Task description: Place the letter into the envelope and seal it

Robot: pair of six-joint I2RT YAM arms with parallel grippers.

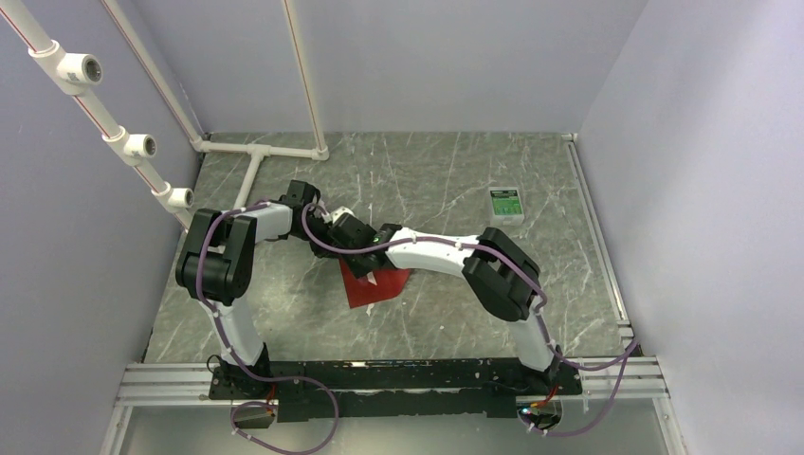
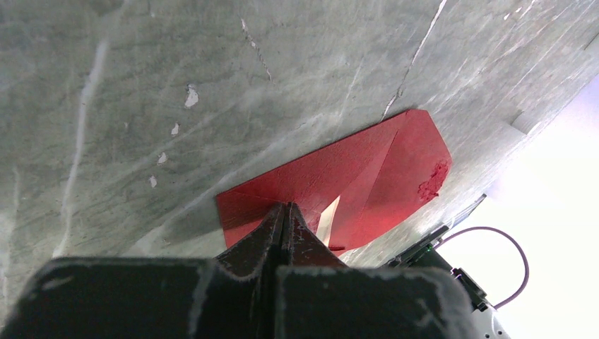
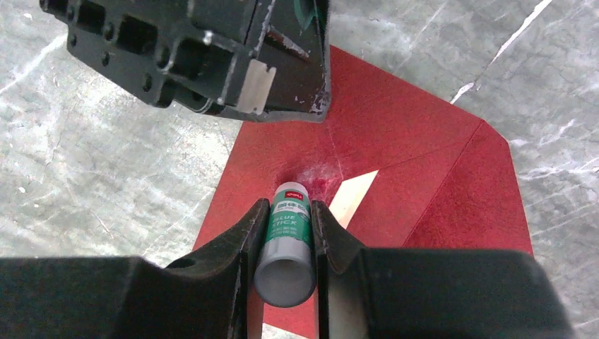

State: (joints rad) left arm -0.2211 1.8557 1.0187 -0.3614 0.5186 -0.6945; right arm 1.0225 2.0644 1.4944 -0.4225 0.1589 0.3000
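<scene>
A dark red glossy paper envelope (image 1: 375, 286) lies flat on the grey marble-patterned counter (image 1: 436, 175), just ahead of the two arms and between them. Its pointed flap (image 3: 480, 191) is open and spread on the counter, with a rough, scuffed patch near its tip in the left wrist view.

In the mouth of the envelope only a narrow wedge shows of the pale tan-pink paper letter (image 3: 353, 198). The rest of it is tucked inside the red body.

The left fingers (image 2: 285, 215) are fully closed with nothing between them. Their joined tips rest on the envelope's body, right beside that pale wedge.

The right fingers (image 3: 289, 206) are partly closed around a small grey glue stick with a green label (image 3: 286, 244), gripping it by the sides. The stick points down at the envelope, and its tip sits at the point where the folds meet. A whitish smear (image 3: 319, 173) marks the red paper there, though I cannot tell whether the tip actually touches it.

The two sets of fingers come very close together over the envelope, with the left ones just beyond the stick in the right wrist view.

Well apart from all this, toward the far right of the counter, lies a small white-and-green box (image 1: 506, 204). White plastic pipes (image 1: 258, 150) run along the far left corner.
</scene>
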